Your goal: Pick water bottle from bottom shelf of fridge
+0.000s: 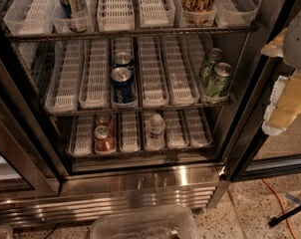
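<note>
The fridge (140,180) stands open in front of me, steel base grille at the bottom. The bottom shelf (188,128) holds narrow white slotted lane trays. The water bottle (155,129), clear with a white cap, stands upright near the front of a middle-right lane. Two red soda cans (104,136) stand in a lane to its left. My gripper (285,108) is at the right edge of the camera view, pale yellow and white, outside the fridge and well right of and above the bottle.
The middle rack holds two blue cans (123,81) and two green cans (218,78). The top rack holds a tall can (73,6) and a bottle (196,1). A dark door frame (262,103) stands between gripper and shelves. A clear bin (143,225) sits on the floor, an orange cable (280,203) to the right.
</note>
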### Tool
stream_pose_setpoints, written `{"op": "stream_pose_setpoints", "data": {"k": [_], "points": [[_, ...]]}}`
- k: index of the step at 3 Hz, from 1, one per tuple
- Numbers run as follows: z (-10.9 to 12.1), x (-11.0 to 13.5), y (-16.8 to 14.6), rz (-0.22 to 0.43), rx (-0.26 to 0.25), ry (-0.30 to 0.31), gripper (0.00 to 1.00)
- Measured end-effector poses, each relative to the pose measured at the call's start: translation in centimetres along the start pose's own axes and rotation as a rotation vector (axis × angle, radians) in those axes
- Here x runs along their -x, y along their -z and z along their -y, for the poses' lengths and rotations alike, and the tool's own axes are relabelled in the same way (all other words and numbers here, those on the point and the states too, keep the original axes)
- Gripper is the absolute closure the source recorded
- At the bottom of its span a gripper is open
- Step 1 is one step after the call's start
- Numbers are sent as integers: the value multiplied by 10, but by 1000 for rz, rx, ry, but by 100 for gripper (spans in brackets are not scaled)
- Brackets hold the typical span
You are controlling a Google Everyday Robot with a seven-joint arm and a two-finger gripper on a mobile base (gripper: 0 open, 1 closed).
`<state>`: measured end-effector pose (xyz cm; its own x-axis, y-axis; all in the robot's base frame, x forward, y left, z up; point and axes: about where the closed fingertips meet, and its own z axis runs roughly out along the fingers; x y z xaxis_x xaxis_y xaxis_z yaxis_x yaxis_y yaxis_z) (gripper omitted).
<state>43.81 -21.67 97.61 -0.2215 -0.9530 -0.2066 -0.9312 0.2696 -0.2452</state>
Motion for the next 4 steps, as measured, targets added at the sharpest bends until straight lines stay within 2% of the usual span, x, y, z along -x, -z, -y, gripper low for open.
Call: {"op": "stream_pose_setpoints", "data": {"k": [2,3,4], "points": [[-5,5,-7,-1,-32,16,0],[-15,12,-25,19,-46,20,0],[-29,18,-51,88,-46,17,0]]}}
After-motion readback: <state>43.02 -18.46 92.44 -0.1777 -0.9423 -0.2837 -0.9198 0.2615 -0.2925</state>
